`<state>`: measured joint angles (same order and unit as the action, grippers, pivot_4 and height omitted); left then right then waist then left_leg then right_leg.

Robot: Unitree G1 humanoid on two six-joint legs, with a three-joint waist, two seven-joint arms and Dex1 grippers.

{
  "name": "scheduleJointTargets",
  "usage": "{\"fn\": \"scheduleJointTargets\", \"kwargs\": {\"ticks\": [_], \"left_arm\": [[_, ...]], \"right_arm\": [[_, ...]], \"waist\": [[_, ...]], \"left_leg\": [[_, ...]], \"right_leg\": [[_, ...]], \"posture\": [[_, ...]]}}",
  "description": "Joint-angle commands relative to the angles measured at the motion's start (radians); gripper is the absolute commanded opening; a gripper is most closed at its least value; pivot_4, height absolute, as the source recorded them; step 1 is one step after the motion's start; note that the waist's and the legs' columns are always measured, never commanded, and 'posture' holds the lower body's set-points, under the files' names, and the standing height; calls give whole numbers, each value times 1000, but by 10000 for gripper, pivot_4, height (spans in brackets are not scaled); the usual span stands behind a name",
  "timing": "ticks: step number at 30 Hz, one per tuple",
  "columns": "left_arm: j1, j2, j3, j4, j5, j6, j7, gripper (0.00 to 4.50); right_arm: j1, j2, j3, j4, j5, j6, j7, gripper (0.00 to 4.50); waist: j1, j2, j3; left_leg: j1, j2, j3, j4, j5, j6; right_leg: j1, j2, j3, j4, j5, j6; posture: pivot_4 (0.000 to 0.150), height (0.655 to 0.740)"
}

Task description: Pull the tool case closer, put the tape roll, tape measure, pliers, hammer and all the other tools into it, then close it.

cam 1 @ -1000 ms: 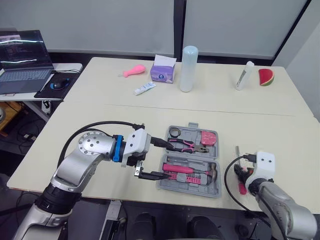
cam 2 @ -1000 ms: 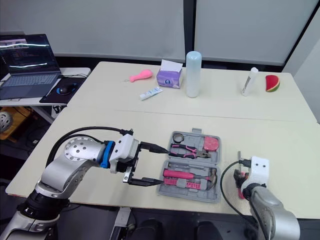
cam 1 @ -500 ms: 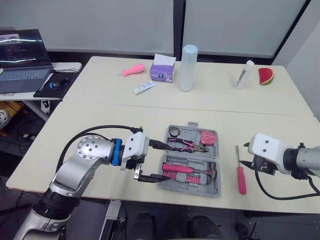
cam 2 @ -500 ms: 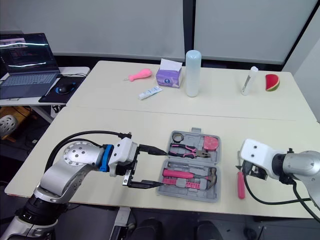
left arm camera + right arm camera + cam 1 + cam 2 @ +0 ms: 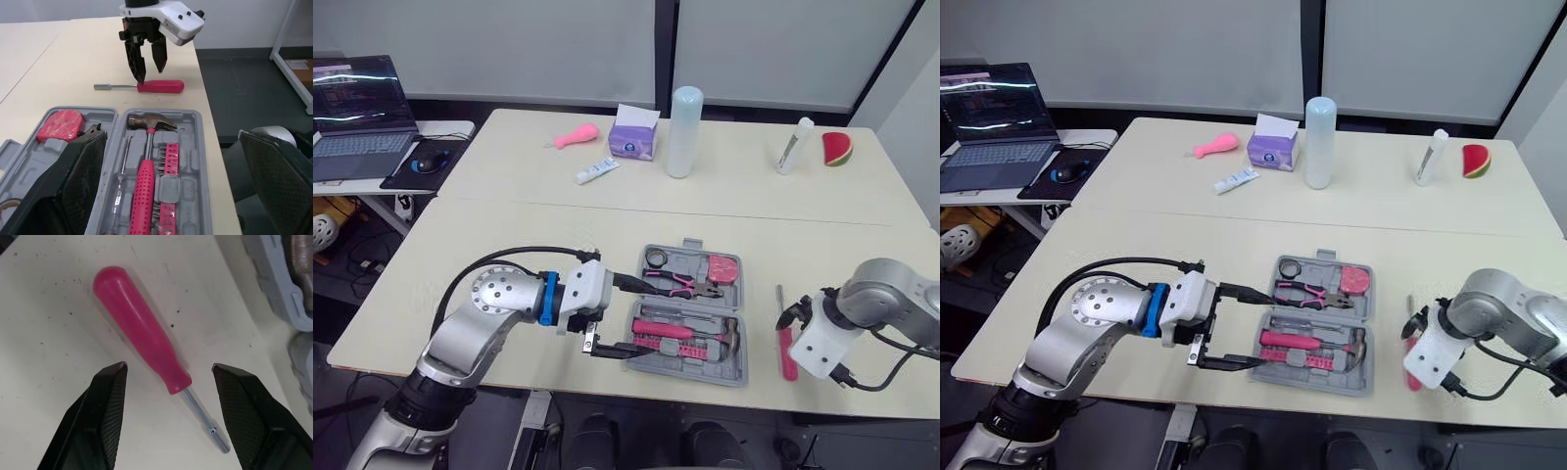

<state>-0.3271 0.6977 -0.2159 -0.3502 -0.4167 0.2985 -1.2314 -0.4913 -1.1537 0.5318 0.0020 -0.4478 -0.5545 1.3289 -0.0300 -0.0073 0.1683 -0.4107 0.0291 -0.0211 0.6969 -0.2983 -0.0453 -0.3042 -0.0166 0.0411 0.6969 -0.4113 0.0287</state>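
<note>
The grey tool case (image 5: 690, 313) lies open and flat near the front edge of the surface (image 5: 509, 245). Its 12 o'clock half holds the small dark tape roll (image 5: 655, 258) at the left corner, the pink-handled pliers (image 5: 683, 284) across the middle and the pink tape measure (image 5: 722, 268) at the right. Its 6 o'clock half holds the pink-handled hammer (image 5: 146, 161), a slim metal-shafted driver (image 5: 123, 164) beside it and a row of pink bits (image 5: 168, 161). The left tool (image 5: 641, 316) sits at the case's 9 o'clock side, fingers wide apart and clamped on nothing, one reaching over the pliers, the other along the near half. A pink-handled screwdriver (image 5: 142, 328) lies outside the case on the surface at its 3 o'clock. The right tool (image 5: 148, 73) hangs over it, fingers apart on either side of the handle.
</note>
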Motion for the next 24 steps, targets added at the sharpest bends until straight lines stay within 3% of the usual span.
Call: {"fn": "scheduleJointTargets", "kwargs": {"ticks": [1,12,24], "left_arm": [[-4,-11,-14,-45,2,-5,10,45000],[8,-20,-22,-46,15,-16,26,45000],[32,-38,-27,-48,32,-28,45,45000]], "right_arm": [[-45,32,11,46,-45,-71,10,29458],[-86,89,39,205,-161,-174,-38,29458],[-38,96,10,195,-160,-140,-79,6955]], "waist": [[0,0,0],[1,0,0],[1,0,0]], "left_leg": [[0,0,0,0,0,0],[0,0,0,1,0,0],[1,0,0,1,0,0]], "right_leg": [[0,0,0,0,0,0],[1,0,-1,1,0,0],[2,0,-1,1,0,0]], "posture": [[1500,7161],[1500,7161],[1500,7161]]}}
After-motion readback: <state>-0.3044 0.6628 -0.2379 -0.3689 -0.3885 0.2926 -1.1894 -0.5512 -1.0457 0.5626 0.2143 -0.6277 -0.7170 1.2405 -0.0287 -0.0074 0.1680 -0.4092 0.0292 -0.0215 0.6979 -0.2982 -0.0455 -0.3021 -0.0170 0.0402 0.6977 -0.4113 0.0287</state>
